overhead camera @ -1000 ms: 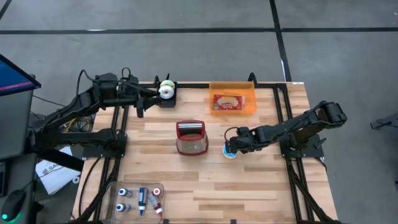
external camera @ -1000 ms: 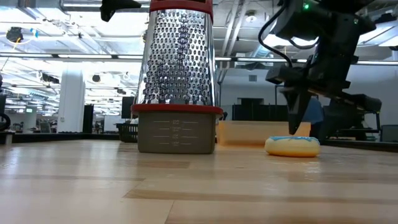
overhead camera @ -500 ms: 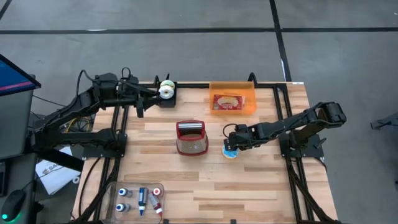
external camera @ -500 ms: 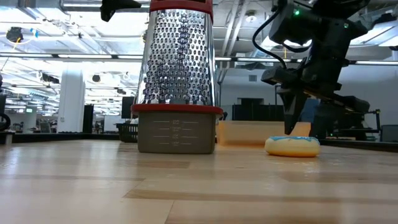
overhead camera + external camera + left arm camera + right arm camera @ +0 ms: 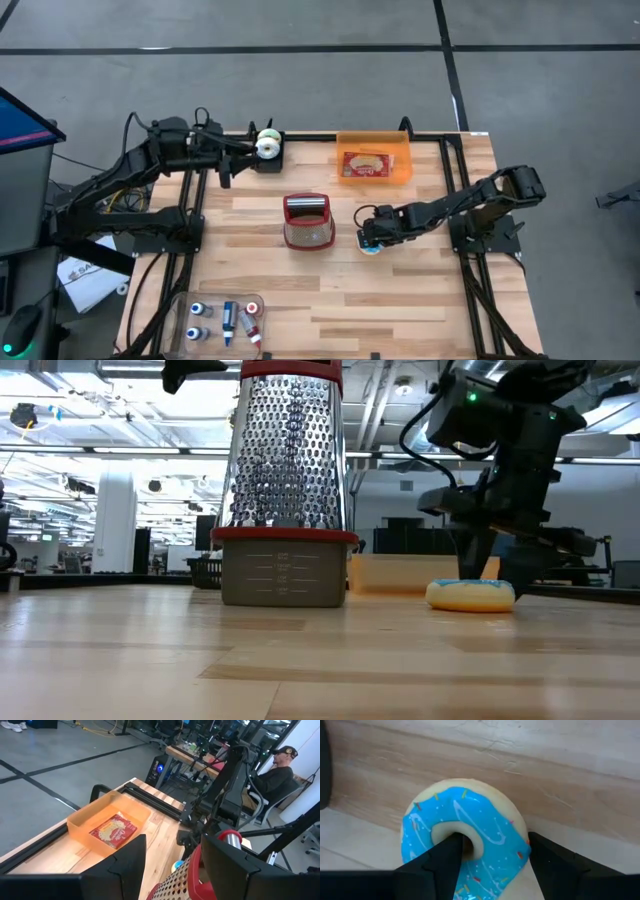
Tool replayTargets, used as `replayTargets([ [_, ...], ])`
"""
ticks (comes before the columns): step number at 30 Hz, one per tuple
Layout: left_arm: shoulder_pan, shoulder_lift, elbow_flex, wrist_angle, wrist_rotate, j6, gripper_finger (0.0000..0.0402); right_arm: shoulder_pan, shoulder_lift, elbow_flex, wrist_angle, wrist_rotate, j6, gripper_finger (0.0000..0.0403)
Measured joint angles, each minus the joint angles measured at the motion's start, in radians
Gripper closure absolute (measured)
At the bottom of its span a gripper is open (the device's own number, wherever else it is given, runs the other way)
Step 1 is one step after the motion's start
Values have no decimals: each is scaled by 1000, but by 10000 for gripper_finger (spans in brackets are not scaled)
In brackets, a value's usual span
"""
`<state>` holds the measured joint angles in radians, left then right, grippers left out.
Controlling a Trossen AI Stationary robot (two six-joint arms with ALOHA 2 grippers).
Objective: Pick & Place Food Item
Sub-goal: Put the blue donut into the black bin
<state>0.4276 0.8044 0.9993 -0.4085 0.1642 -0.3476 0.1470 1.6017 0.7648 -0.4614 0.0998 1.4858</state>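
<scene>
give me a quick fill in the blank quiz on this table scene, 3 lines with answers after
1. The right hand is at a donut with ____ icing.
2. The orange bin holds a flat ____ packet.
3. The metal grater stands on a ____ base.

Missing words: blue; red; grey-brown

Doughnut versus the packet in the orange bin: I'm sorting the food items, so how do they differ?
The doughnut is round with blue icing and sprinkles; the packet is flat, rectangular, red and yellow. The doughnut lies bare on the table beside the grater; the packet lies inside the orange bin. The right claw straddles the doughnut; no claw is near the packet. Both lie flat.
</scene>
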Motion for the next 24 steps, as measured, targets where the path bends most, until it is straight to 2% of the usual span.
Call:
replayTargets([
  [8,0,-15,0,-2,2,-9,216,2,-8,1,-5,22,26,192],
  [18,0,-18,0,-2,2,-9,216,4,-15,-1,-19,42,27,251],
  [24,0,-19,0,0,2,-9,216,2,-70,-1,2,88,34,262],
])
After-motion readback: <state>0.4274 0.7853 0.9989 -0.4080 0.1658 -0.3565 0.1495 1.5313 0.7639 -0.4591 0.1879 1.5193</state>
